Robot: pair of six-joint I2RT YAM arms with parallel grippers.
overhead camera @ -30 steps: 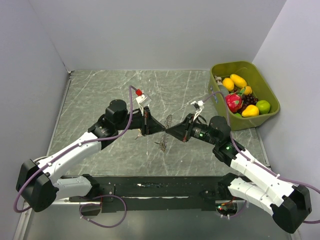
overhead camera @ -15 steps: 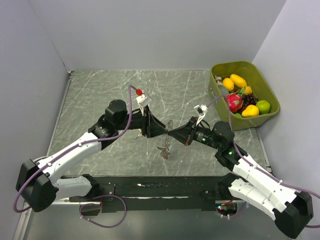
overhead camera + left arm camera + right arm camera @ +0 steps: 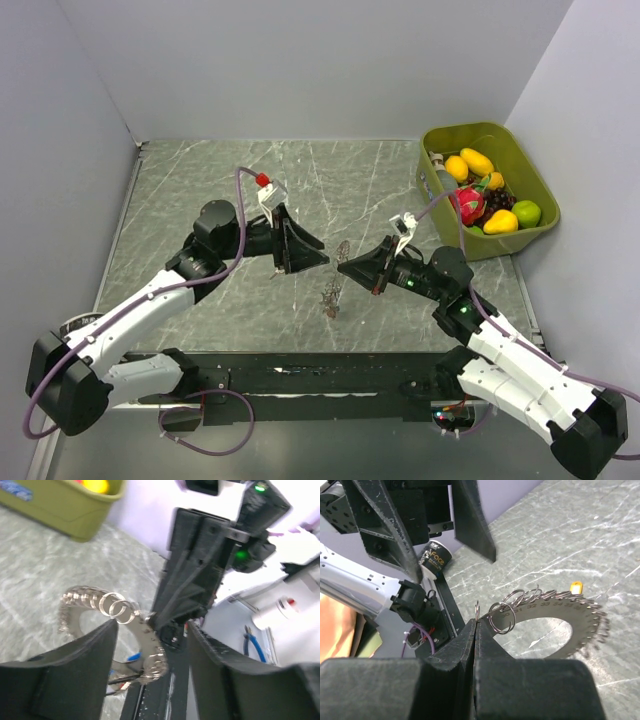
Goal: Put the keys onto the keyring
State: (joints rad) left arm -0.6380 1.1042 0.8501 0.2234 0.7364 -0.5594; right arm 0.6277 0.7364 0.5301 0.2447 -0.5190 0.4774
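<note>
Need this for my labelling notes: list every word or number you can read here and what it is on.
"Face": on a black cylinder.
"31 32 33 34": along the keyring; further numbers blurred.
On the green bin, a blue label: too blurred to read.

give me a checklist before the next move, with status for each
1. right gripper shut on keyring rim: ok
2. left gripper open and empty: ok
3. left gripper apart from keyring: ok
4. keyring off the table: cannot tell
5. yellow key tag threaded on keyring: cannot tell
</note>
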